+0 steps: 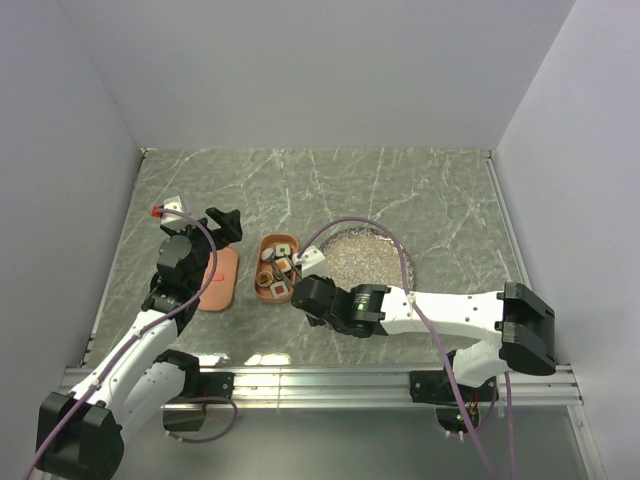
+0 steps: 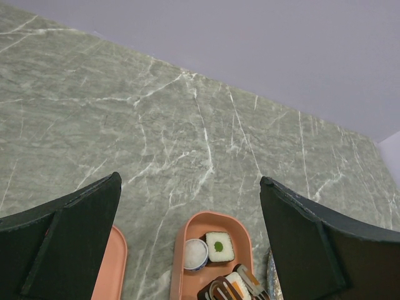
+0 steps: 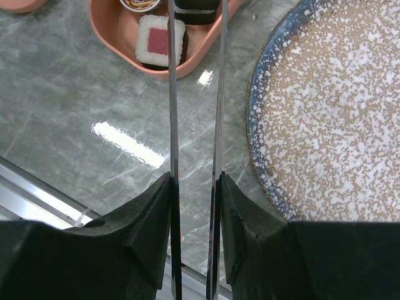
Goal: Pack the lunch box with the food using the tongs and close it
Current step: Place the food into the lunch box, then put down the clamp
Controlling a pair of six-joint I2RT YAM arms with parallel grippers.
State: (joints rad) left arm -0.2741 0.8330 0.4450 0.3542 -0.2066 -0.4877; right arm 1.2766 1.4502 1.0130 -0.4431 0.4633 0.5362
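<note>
tongs [image 3: 173, 125] tips cut off, lid [image 1: 222, 283] partly hidden

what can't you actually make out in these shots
- Tongs tips: right wrist view, cut off by the top edge; whether they grip anything is unclear.
- Lid: left wrist view, mostly behind a finger of the left gripper and the bottom edge.
- Lunch box near end: cropped there; top view shows the food, but small.

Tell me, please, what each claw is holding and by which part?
The right claw grips the tongs, squeezing both slim arms partway along, tips toward the lunch box. The left claw is open and holds nothing.
</note>
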